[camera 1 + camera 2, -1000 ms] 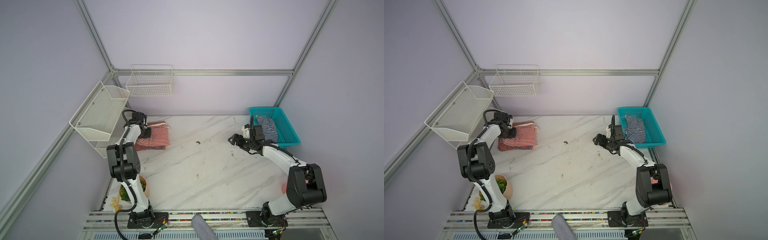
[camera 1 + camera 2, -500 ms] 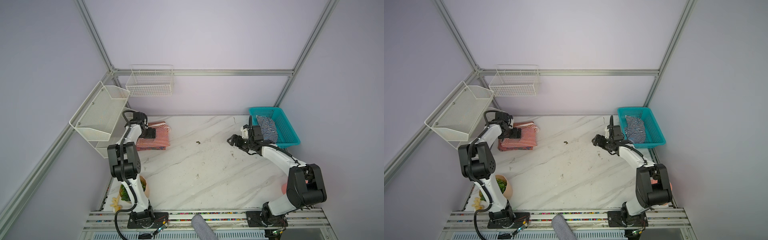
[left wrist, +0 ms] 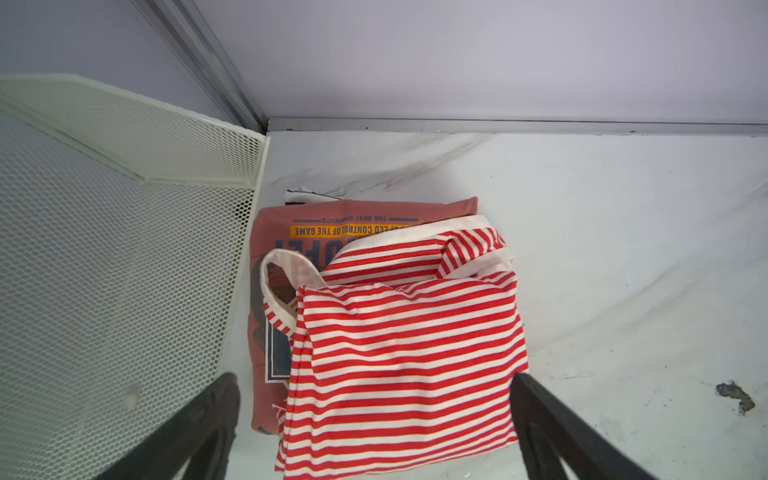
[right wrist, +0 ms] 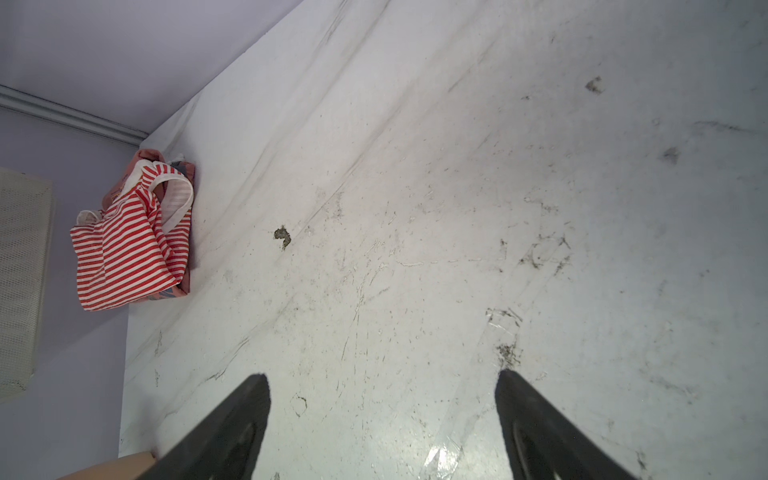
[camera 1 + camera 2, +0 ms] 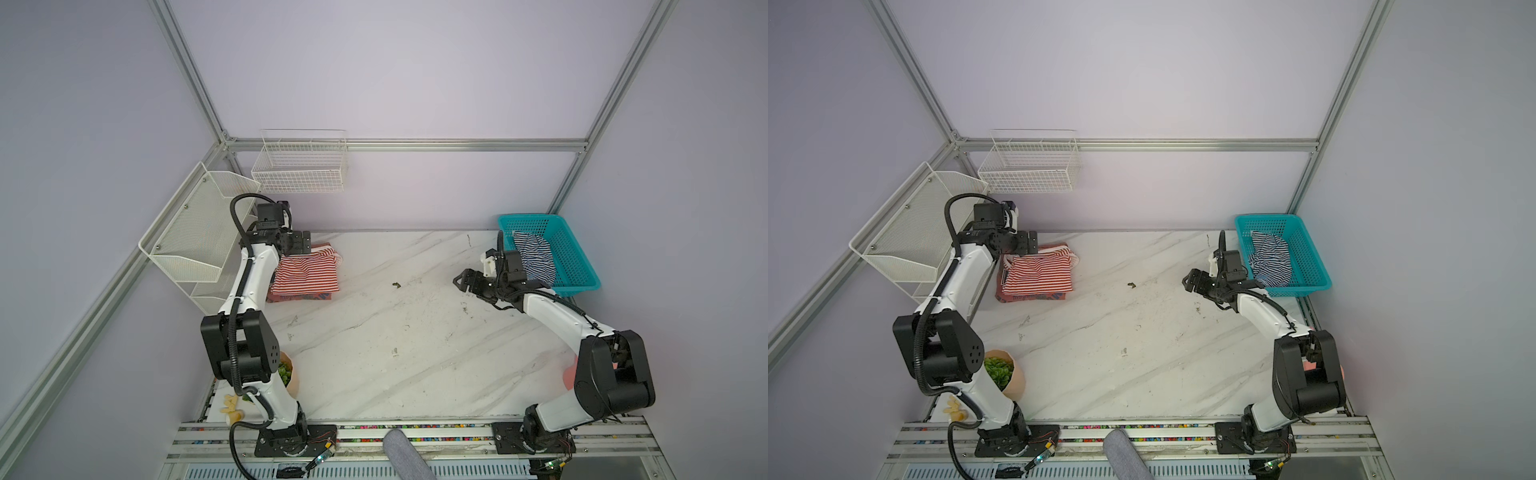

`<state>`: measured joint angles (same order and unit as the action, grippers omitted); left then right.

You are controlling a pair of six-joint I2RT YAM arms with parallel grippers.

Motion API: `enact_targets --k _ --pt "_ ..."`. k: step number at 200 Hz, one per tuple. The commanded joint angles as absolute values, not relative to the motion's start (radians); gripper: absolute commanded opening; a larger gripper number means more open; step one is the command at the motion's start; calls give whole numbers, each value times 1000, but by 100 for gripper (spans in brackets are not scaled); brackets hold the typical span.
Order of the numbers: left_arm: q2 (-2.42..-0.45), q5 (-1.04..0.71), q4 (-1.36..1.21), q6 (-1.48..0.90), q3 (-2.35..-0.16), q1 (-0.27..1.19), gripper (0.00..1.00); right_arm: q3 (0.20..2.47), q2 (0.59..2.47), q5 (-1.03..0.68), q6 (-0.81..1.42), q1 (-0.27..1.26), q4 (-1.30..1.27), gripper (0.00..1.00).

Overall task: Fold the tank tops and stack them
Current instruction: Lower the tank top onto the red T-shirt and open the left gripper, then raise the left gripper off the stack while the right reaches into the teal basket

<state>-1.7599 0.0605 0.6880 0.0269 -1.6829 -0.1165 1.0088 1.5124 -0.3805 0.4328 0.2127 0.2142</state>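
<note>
Two open grippers hold nothing — left gripper [image 5: 302, 245] over the folded red striped top [image 5: 305, 274], right gripper [image 5: 462, 279] over the table [image 5: 395, 332].

Quick tally: two tank tops, the red-striped tank top [image 5: 305, 272] and the navy-striped tank top [image 5: 536, 262]. One rust-red printed garment [image 3: 270, 237]. Containers: one teal basket [image 5: 571, 253], one white wire basket [image 5: 299, 174], one white mesh rack [image 5: 195, 232]. One potted plant [image 5: 998, 372]. Two robot arms, the left arm [image 5: 253, 274] and the right arm [image 5: 557, 316]. One marble table [image 5: 395, 353].
</note>
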Motion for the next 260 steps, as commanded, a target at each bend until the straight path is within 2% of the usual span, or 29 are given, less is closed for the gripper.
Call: enact_targets --k 1,51,118,174,225,260 --pt "-1750 43 696 -20 -1735 -92 100 989 1479 -372 437 219 209 88" --pt "-1793 0 729 -146 -1653 -30 100 979 1484 -383 440 219 192 88" --pt "-2005 203 785 -168 -1740 -38 100 974 1481 -376 443 220 196 89" --pt "-2067 137 716 -162 -1729 -84 100 990 1468 -364 448 222 224 88" --pt "-1945 -18 700 -190 -1758 -68 100 1143 1454 -241 426 211 332 90" --pt "-1794 -33 645 -198 -1718 16 100 1339 1518 -140 382 109 433 88"
